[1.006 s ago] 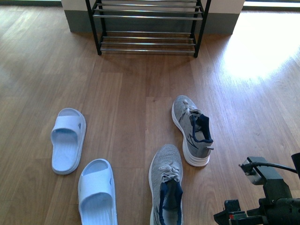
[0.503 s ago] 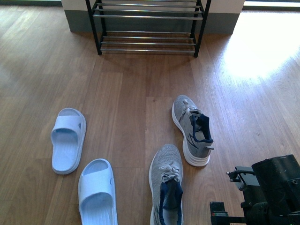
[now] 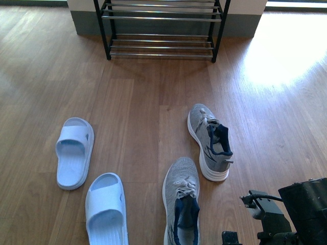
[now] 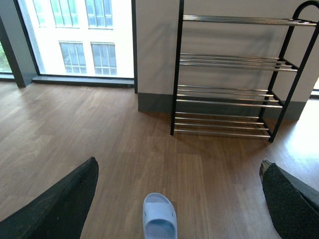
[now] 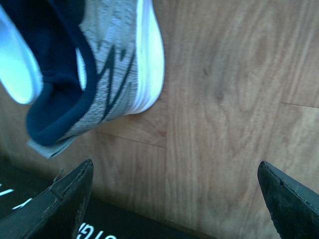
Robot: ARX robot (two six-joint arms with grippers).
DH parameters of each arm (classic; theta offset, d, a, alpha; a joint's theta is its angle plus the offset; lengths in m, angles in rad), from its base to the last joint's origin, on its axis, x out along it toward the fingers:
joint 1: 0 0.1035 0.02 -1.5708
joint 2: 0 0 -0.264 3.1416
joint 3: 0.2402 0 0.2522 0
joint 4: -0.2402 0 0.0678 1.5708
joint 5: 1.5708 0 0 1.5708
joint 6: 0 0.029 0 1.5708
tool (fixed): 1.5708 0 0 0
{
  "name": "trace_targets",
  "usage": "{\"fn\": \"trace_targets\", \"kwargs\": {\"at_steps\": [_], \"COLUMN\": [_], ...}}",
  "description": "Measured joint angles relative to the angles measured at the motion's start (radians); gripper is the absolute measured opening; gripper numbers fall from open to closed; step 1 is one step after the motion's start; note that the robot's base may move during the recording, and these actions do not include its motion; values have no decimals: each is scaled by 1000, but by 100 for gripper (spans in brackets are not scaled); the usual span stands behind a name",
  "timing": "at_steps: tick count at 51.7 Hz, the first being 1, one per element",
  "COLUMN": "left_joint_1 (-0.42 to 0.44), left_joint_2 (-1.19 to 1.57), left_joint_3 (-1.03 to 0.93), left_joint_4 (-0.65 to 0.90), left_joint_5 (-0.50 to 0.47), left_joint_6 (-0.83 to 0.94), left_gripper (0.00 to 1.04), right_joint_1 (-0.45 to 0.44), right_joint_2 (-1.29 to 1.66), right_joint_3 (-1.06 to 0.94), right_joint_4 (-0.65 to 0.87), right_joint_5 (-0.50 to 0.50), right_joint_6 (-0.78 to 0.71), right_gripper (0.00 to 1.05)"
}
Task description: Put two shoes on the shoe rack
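I brought my right gripper (image 5: 174, 164) closer to the near grey sneaker's (image 3: 204, 133) heel, its fingers (image 5: 65, 199) spread wide, so grasping was near.

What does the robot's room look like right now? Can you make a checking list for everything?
Surface: wooden floor, with a bright sun patch on part of it.
Job's things: far sneaker, near sneaker, far slide and near slide all lie on the floor; the rack beyond them has no shoes on it.
Clutter: nothing seen.
Grippers: left gripper open, holding nothing; right gripper open, beside a sneaker's heel.
Cables: one black cable on the right arm.
Surroundings: wall behind the rack, window beside it.
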Motion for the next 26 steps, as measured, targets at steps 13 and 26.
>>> {"fn": "trace_targets", "kwargs": {"at_steps": [13,26], "left_joint_1": [0,0], "left_joint_2": [0,0], "left_joint_3": [0,0], "left_joint_4": [0,0], "left_joint_5": [0,0], "left_joint_6": [0,0], "left_gripper": [95,95], "right_joint_1": [-9,-16], "right_joint_2": [-32,-32], "right_joint_3": [40,39], "right_joint_4": [-42,-27], "right_joint_5": [-58,-60], "right_joint_6": [-3,-2], "right_gripper": [96,96]}}
